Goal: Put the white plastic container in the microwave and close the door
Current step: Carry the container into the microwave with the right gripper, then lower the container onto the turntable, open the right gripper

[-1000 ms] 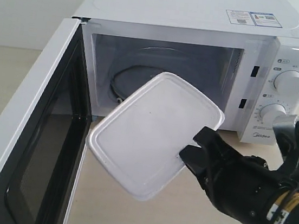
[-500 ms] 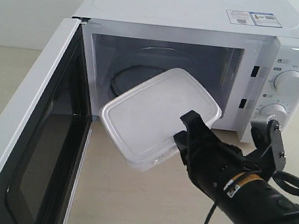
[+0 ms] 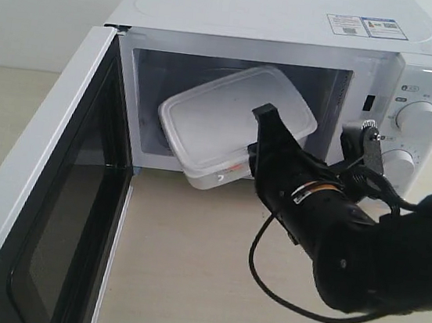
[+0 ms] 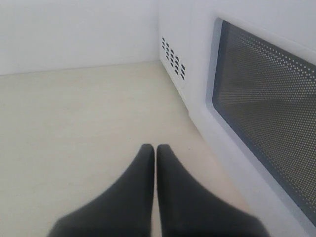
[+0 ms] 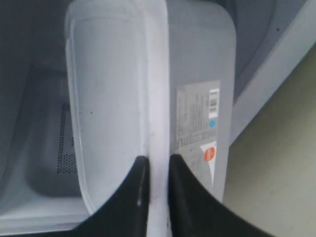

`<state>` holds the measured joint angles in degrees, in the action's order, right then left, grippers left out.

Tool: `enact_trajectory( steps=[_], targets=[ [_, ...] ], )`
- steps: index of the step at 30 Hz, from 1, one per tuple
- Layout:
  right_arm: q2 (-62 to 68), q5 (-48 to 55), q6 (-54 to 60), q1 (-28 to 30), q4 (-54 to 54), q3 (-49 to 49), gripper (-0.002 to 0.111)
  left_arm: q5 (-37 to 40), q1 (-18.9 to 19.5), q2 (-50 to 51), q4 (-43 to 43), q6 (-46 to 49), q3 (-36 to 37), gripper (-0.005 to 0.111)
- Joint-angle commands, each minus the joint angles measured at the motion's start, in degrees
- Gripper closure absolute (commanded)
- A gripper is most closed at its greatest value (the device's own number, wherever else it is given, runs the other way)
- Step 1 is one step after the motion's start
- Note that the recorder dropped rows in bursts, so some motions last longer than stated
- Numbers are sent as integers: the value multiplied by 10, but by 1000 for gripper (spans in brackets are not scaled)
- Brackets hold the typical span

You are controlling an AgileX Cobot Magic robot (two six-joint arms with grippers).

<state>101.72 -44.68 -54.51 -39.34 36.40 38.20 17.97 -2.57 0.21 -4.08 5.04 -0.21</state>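
Box [image 3: 230, 110]: tilted, far end inside the microwave [image 3: 297, 18] cavity, near end over the sill. Cannot tell whether it touches the floor of the cavity. Right gripper [image 3: 256, 141] pinches the lid rim at the near long side. In the wrist view both fingers [image 5: 140, 177] are clamped on the white rim band, with the label [image 5: 200, 123] just beside them. Left gripper [image 4: 155, 150]: fingers pressed together on nothing, low over the table [image 4: 74, 113], beside the outer face of the door [image 3: 45, 204].

Handling (judgement): thin translucent plastic, probably light; no contents can be made out. The walls likely flex and the rim is the stiffest part, so a rim pinch is sensible. With smooth plastic held at one side, the box may pivot or slip in the pinch.

Room: the cavity is wider than the box, with a gap on both sides; the far left corner is near the left wall. Roof clearance looks adequate. The sill under the near end is the edge to clear. The door stands wide open, well apart from the box. The right arm and its cable [image 3: 266, 270] lie before the opening and would need to withdraw before closing.
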Motion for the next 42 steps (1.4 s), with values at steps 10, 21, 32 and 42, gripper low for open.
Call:
enact_trajectory(
  steps=[10, 21, 32, 42],
  targets=[
    [88, -18, -23, 17, -9, 106, 108, 1, 2, -2, 1, -6, 2, 103],
    [121, -47, -19, 26, 29, 138, 108, 1, 2, -2, 1, -6, 2, 103],
    [121, -37, -52, 56, -44, 138, 108, 1, 2, -2, 1, -6, 2, 103],
    [121, -35, -52, 56, -48, 138, 108, 1, 2, -2, 1, -6, 2, 103]
  ],
)
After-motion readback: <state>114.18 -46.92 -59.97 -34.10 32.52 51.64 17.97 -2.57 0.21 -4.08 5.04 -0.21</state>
